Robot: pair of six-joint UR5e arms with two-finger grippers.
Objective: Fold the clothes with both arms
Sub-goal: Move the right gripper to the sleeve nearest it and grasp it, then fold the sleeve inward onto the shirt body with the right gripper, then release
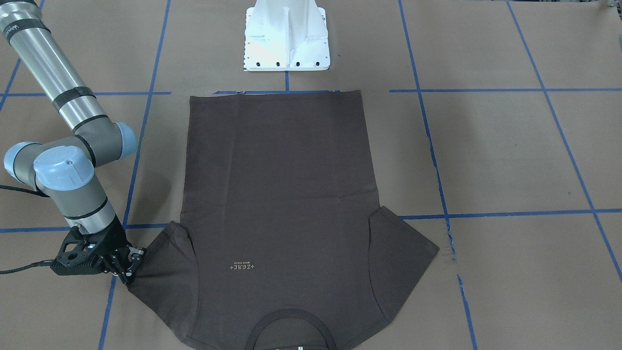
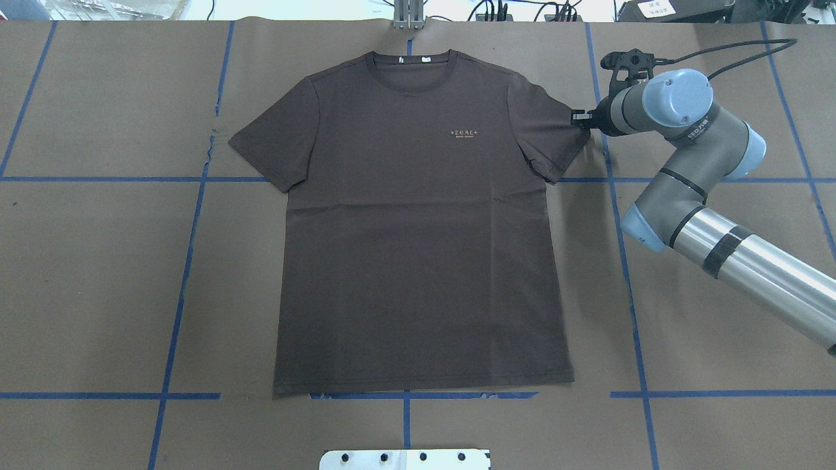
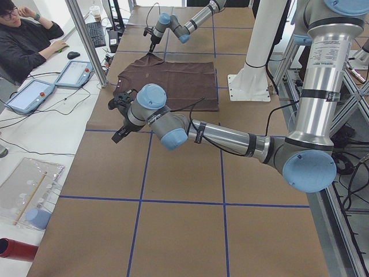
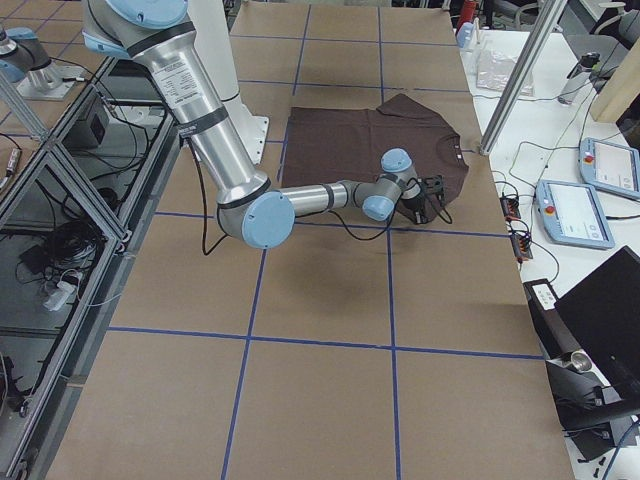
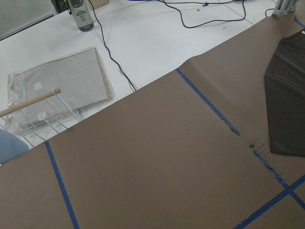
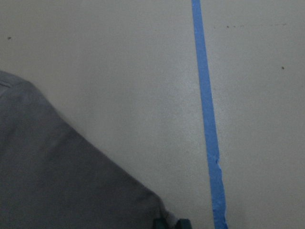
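Note:
The dark brown-grey T-shirt (image 2: pixel 418 215) lies flat and spread on the brown table, collar away from the robot, logo up; it also shows in the front view (image 1: pixel 282 194). My right gripper (image 2: pixel 576 117) is low at the tip of the sleeve on the robot's right (image 1: pixel 160 272). In the right wrist view its fingertips (image 6: pixel 161 223) stand close together at the sleeve's corner (image 6: pixel 71 191). My left gripper (image 3: pixel 118 135) hangs over bare table off the shirt's other sleeve (image 5: pixel 288 95); it shows only in the exterior left view, and it is open.
The white pedestal base (image 1: pixel 286 39) stands just beyond the shirt's hem. Blue tape lines (image 2: pixel 189 261) cross the table. Beyond the table's far edge sit an operator (image 3: pixel 23 40), tablets (image 3: pixel 29 95), a clear plastic rack (image 5: pixel 52 105) and a bottle (image 5: pixel 80 14).

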